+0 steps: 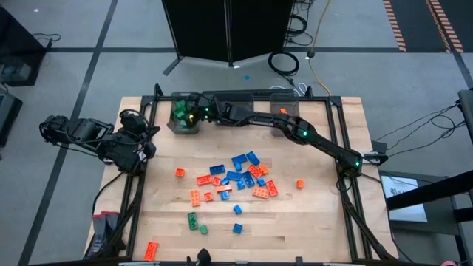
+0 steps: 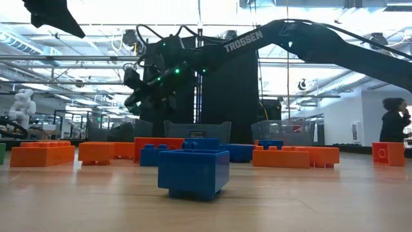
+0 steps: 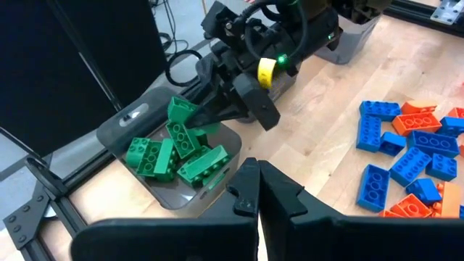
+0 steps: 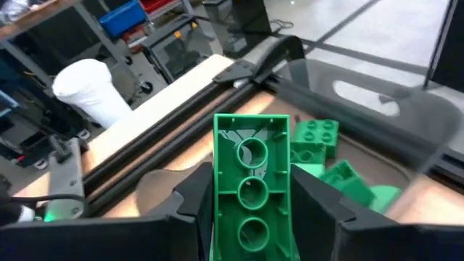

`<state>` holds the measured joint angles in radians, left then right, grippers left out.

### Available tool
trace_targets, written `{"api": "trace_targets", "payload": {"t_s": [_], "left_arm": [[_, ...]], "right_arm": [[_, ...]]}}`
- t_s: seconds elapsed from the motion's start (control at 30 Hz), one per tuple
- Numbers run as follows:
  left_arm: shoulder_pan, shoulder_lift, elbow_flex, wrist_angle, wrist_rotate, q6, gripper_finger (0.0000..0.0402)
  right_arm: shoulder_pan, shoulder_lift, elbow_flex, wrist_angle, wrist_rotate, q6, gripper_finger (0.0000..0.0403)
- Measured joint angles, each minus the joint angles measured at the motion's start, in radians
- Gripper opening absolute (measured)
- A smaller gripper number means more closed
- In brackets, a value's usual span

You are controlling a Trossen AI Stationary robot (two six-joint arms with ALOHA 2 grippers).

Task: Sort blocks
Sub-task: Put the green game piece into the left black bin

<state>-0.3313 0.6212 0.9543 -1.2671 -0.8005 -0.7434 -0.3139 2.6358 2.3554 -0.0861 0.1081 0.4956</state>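
Observation:
A green block [image 4: 251, 145] hangs over the far-left grey bin [image 3: 123, 134], which holds several green blocks [image 3: 177, 156]. My right gripper [image 4: 251, 175] is shut on it and reaches across the table's far side [image 1: 194, 112]. Blue, orange and a few green blocks [image 1: 236, 181] lie loose on the table's middle. My left gripper [image 3: 257, 190] waits shut and empty near the table's left edge [image 1: 146, 146]. My right gripper pinches the green block's two long sides [image 4: 220, 190] between its two fingers, which lie along the block. The block's hollow underside faces the wrist camera. The fingers [image 3: 239, 101] slant down from the table's right. The block [image 3: 181, 112] is lifted clear above the bin, tilted.
Two more grey bins [image 1: 238, 100] [image 1: 284, 105] stand along the far edge; the right one holds an orange block. A dark metal frame [image 1: 336, 125] runs around the table. A lone orange block [image 1: 151, 250] lies at the near left corner.

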Motion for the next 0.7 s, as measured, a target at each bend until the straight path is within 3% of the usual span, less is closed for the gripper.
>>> {"api": "trace_targets", "payload": {"t_s": [0.4,0.57,0.7], "left_arm": [[0.0,0.0,0.0,0.0,0.0,-0.003,0.0],[0.0,0.0,0.0,0.001,0.0,-0.003,0.0],[0.0,0.0,0.0,0.0,0.0,-0.003,0.0]], "right_arm": [[-0.003,-0.001,0.0,-0.009,-0.006,0.021,0.0121],[-0.004,-0.001,0.0,-0.009,-0.005,0.053,0.0178],[-0.006,-0.001,0.0,-0.008,-0.005,0.062,0.0194]]}}
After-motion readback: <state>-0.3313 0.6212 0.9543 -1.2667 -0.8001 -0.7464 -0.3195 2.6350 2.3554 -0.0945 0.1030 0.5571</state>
